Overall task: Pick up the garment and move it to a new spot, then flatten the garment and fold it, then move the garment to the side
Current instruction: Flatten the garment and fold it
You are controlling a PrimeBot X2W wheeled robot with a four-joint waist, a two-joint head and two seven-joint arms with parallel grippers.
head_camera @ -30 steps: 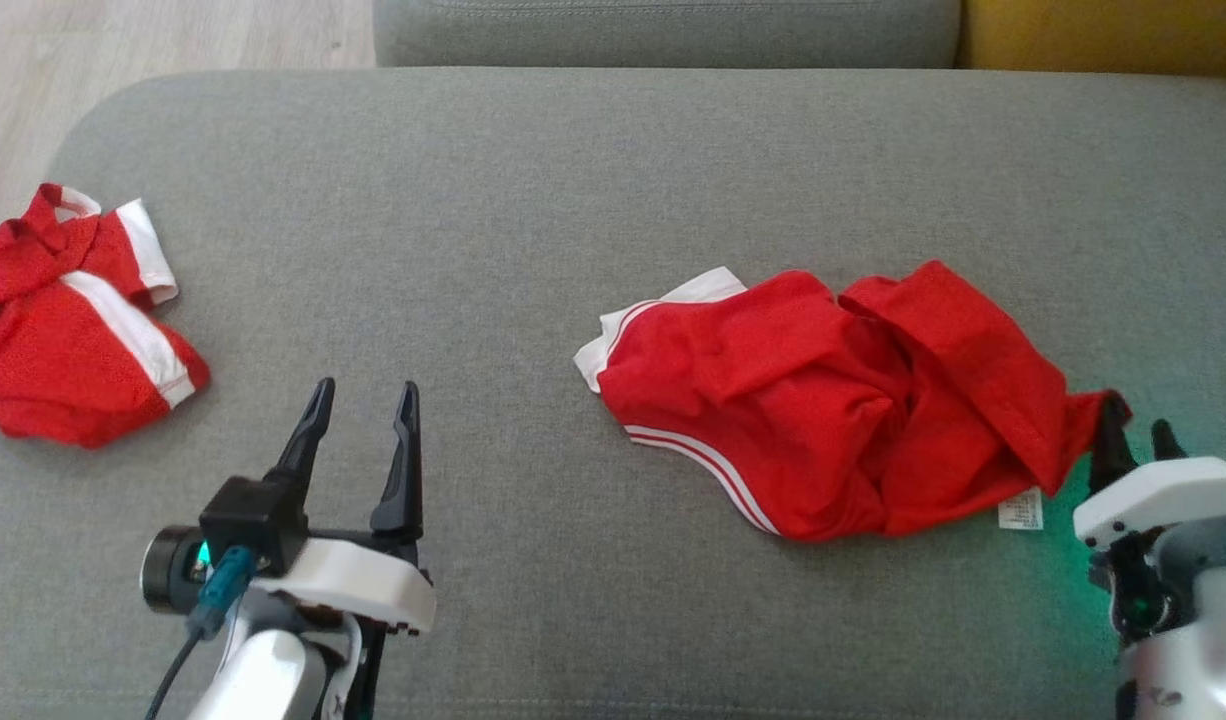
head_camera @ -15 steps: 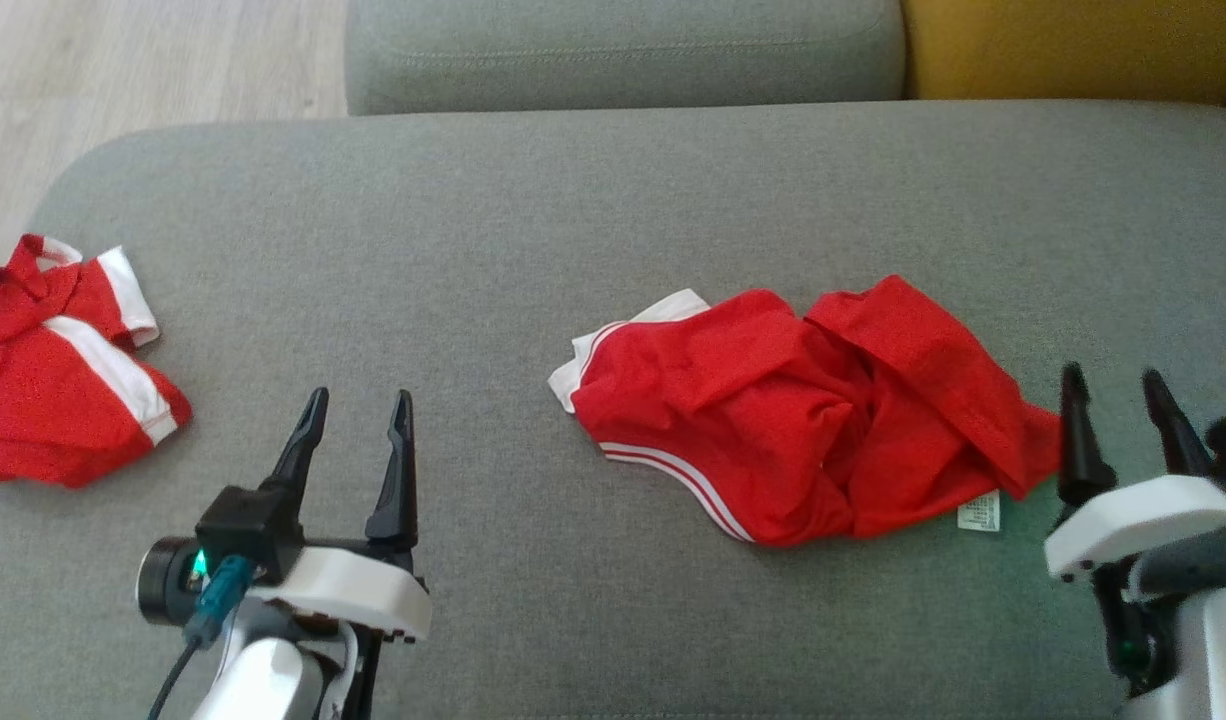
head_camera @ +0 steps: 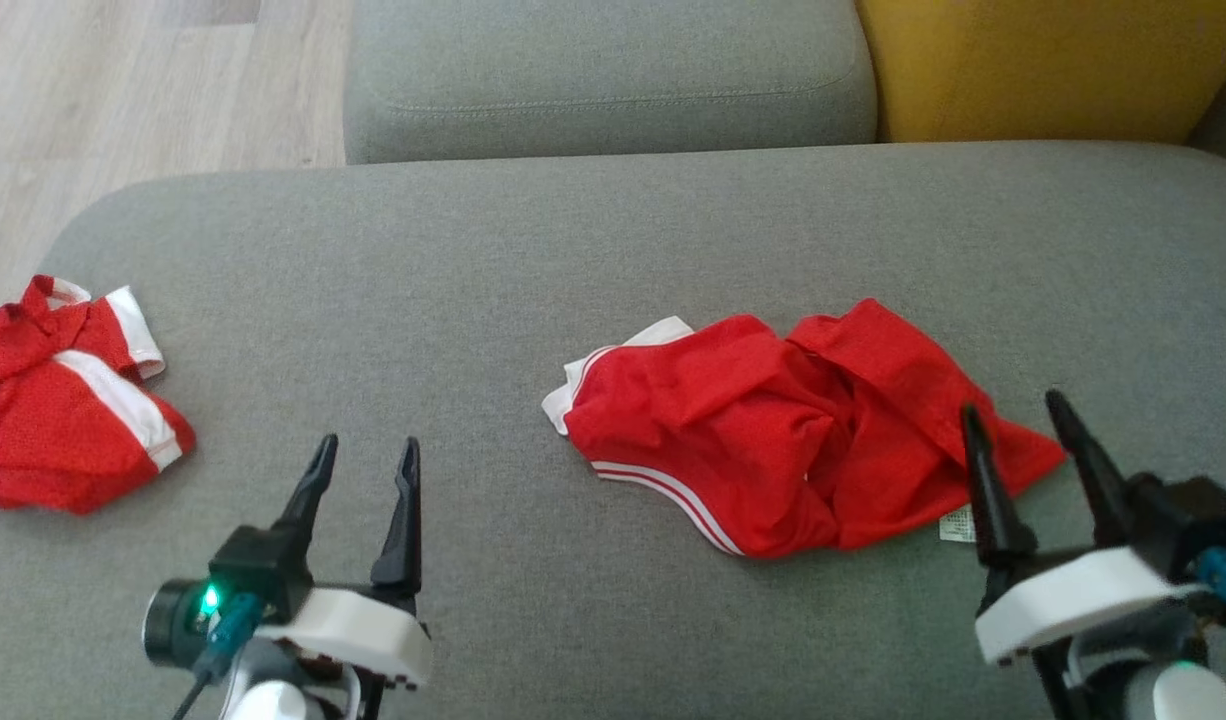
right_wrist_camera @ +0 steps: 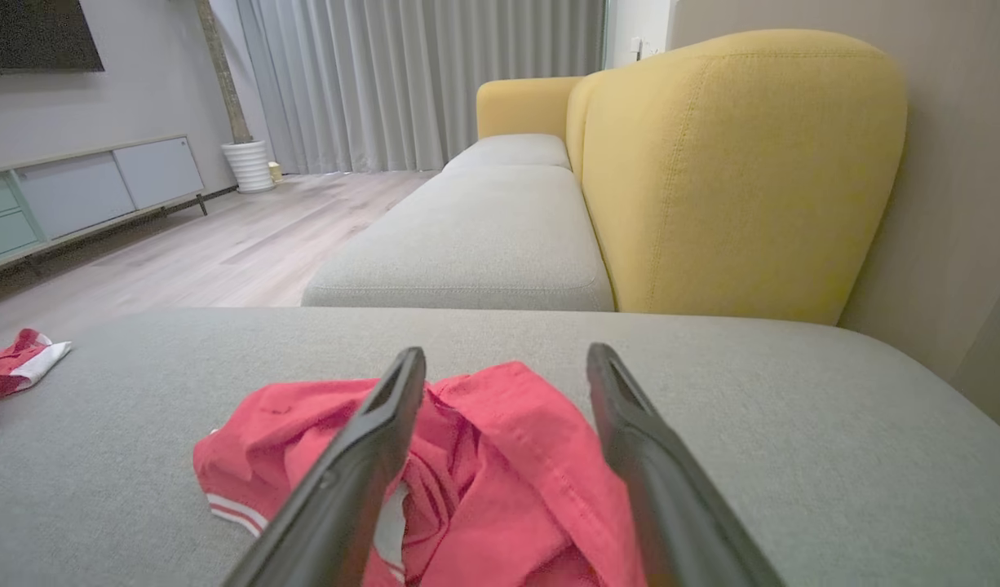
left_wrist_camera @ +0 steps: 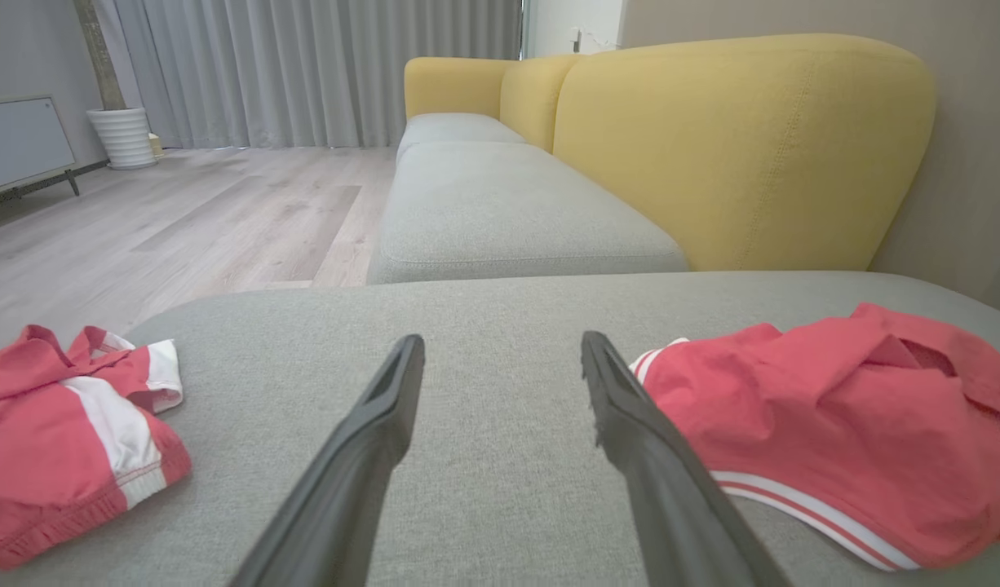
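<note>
The right gripper (head_camera: 1010, 403) has let go. A second ago its fingers were closer together at the right corner of the garment (head_camera: 793, 430), with the cloth drawn up against one finger. Now the fingers stand spread wide with nothing between them. In the right wrist view they hang over the near edge of the cloth, and whether a finger brushes it cannot be told. That corner now lies down on the seat (head_camera: 573, 250) as a loose point, near the white label (head_camera: 958, 523).

The head camera has also tilted, and more of the yellow backrest (head_camera: 1033, 60) shows, so most of the garment's shift in that view is the camera's, not the cloth's.

The left gripper (head_camera: 369, 441) has not changed. It is spread and empty over bare seat, between the garment and a second red garment (head_camera: 63, 440) at the seat's left edge.

The garment lies right of the seat's middle, free of both grippers. It is crumpled, with deep folds through its centre and a white-striped hem towards the left.

The garment is still in about the same spot, so the move to a new spot looks still to be done. That move looks like the step now due, and both grippers are open, but only the right one is near the garment's edge. Folding and setting aside are not yet begun.
</note>
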